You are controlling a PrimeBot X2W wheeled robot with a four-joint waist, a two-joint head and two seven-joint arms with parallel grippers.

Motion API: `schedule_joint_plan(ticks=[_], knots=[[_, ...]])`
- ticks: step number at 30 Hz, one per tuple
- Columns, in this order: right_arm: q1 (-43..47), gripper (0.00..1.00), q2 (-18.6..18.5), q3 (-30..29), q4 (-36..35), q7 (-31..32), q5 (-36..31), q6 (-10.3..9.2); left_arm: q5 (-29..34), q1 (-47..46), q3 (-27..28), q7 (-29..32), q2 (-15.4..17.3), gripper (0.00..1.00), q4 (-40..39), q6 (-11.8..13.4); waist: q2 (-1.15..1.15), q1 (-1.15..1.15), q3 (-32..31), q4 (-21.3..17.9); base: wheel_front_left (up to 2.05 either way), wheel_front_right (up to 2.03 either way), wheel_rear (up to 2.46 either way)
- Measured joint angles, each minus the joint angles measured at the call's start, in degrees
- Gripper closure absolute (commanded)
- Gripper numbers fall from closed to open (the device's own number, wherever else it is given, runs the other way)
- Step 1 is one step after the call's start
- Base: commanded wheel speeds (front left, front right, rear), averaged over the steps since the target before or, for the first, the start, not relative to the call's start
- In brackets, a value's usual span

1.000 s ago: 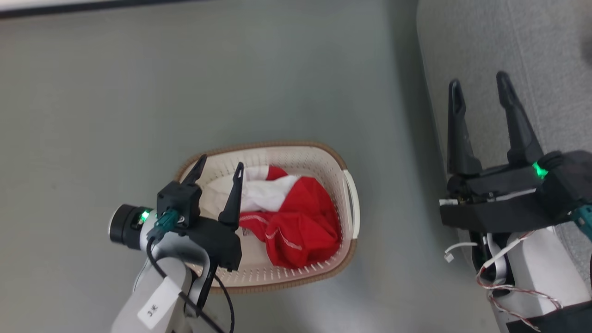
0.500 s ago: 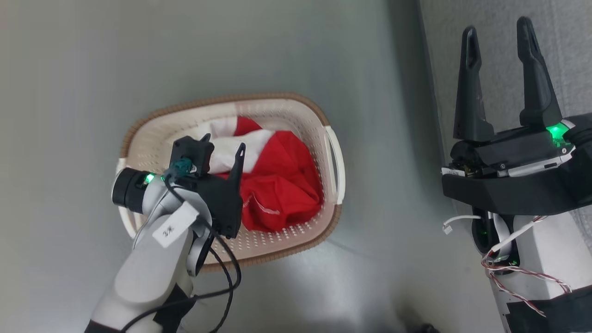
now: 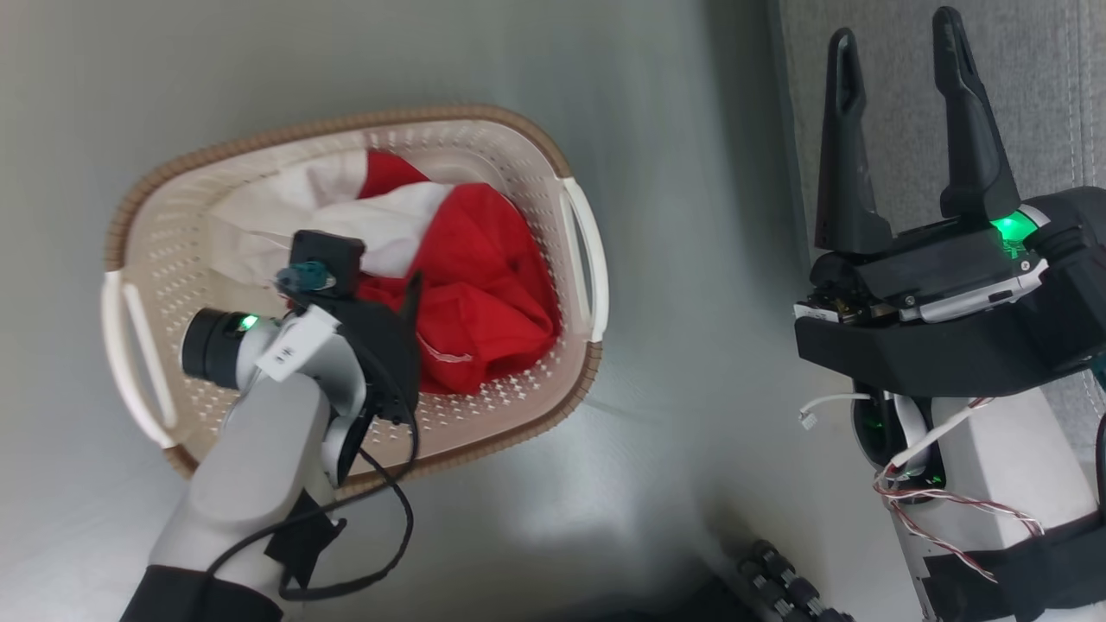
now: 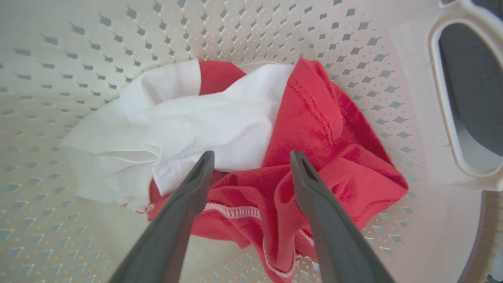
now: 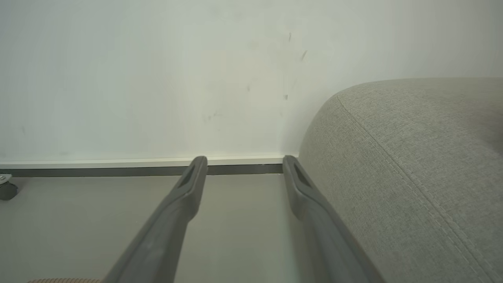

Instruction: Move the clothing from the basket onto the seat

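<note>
**Left hand reaching into the basket, clothes lying inside**

Head view: the basket (image 3: 346, 121) is sitting on the grey floor (image 3: 674, 259), apart from the sofa (image 3: 1045, 86) at the right edge. The clothes (image 3: 484, 268) are all lying inside it, with the red fabric bunched toward the sofa side and a white piece (image 3: 380, 216) toward the other. The left hand (image 3: 373, 285) is pointing down into the basket. Its wrist block is hiding one finger and part of the white piece, and a black cable (image 3: 393, 536) is looping off the forearm. The right hand (image 3: 894, 30) is hanging over the sofa's edge, released and holding nothing. Twisted wires (image 3: 950, 510) are trailing beside its arm.

Left wrist view: the left hand's fingers are standing apart, released, with their tips just over the line where white meets red. I cannot tell whether they are touching. The basket's perforated wall is curving all round, with a handle (image 4: 463, 98) at the right.

Right wrist view: the spread fingers are framing the floor, a pale wall (image 5: 157, 78) and its baseboard (image 5: 118, 162). The sofa's rounded corner is rising on the right, and a small wheel (image 5: 6, 188) is peeking in at the left edge.

Since half a second ago the head camera has shifted, so the basket is looming larger. The left hand is sitting deeper inside it, and the clothes are lying as before.
</note>
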Motion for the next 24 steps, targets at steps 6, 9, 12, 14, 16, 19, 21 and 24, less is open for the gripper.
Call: schedule_joint_plan(ticks=[6, 9, 12, 14, 16, 19, 21, 24], knots=[[-0.91, 0.00, 0.27, 0.66, 1.02, -0.78, 0.11, -0.26, -1.85, -0.88, 1.37, 1.43, 0.11, 0.00, 5.32, -0.52, 0.00, 0.00, 2.40, -1.93, 0.00, 0.00, 0.00], [-0.90, 0.00, 0.33, 0.67, 1.49, -1.01, 0.16, -0.42, -2.47, -1.01, 1.81, 2.41, 0.04, 0.00, 7.67, -0.52, 0.00, 0.00, 2.93, -2.47, 0.00, 0.00, 0.00], [-0.91, 0.00, 0.38, 0.73, 2.00, -1.15, 0.16, -0.42, -2.98, -1.38, 2.33, 3.54, 0.03, 0.00, 9.68, -0.54, 0.00, 0.00, 3.16, -2.71, 0.00, 0.00, 0.00], [-0.91, 0.00, 0.43, 0.89, 2.24, -1.48, 0.18, -0.42, -3.37, -1.86, 2.56, 4.33, 0.01, 0.00, 10.85, -1.02, 0.00, 0.00, 3.23, -2.76, 0.00, 0.00, 0.00], [-0.92, 0.00, 0.47, 0.94, 2.33, -1.52, 0.18, -0.42, -4.08, -2.13, 2.76, 4.67, -0.05, 0.08, 11.25, -1.03, 0.00, -0.01, 3.24, -2.76, 0.00, 0.00, 0.00], [-1.14, 0.00, 0.54, 1.02, 2.65, -1.60, 0.21, -0.42, -4.74, -2.82, 2.83, 5.30, -0.13, 1.00, 12.16, -1.52, 0.00, -0.01, 3.24, -2.72, 0.00, 0.00, 0.00], [-1.37, 0.00, 0.57, 1.07, 3.02, -1.78, 0.25, -0.42, -4.75, -3.36, 2.78, 5.30, -0.34, 1.00, 12.92, -1.53, 0.00, -0.01, 3.17, -2.65, 0.00, 0.00, 0.00], [-1.96, 0.00, 0.58, 1.10, 3.69, -1.98, 0.26, -0.42, -4.75, -3.74, 2.76, 5.31, -0.43, 1.00, 13.79, -1.58, 0.00, -0.01, 2.94, -2.48, 0.00, 0.00, 0.00]])
